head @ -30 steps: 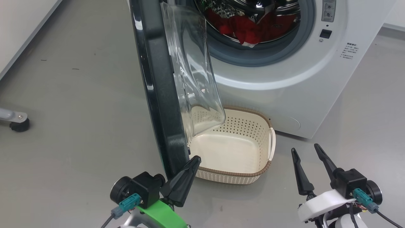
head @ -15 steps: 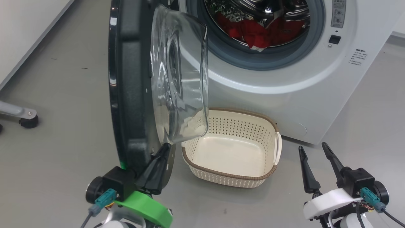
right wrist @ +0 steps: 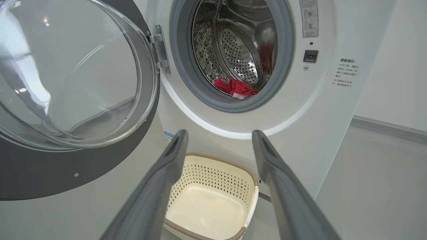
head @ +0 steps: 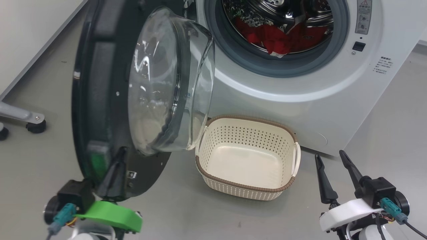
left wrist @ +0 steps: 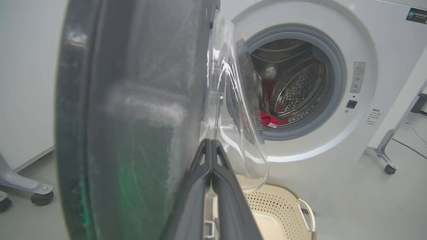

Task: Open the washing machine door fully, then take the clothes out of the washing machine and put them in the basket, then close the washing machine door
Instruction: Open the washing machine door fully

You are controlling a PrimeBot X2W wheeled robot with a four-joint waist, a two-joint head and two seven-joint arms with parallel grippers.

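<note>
Leaning on the inner face of the washing machine door (head: pixel 96 83), the left end effector (head: pixel 120 155) is holding its fingers (left wrist: pixel 196 193) pressed together, likely to push it wider; the right end effector (head: pixel 329 155) is waiting spread near the basket (head: pixel 247 117), the clothes (head: pixel 277 36) lying inside the washing machine (head: pixel 300 106).

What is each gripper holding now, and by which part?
Nothing is held. The left gripper is shut and empty, leaning against the lower inner edge of the washing machine door; the right gripper is open and empty.
</note>
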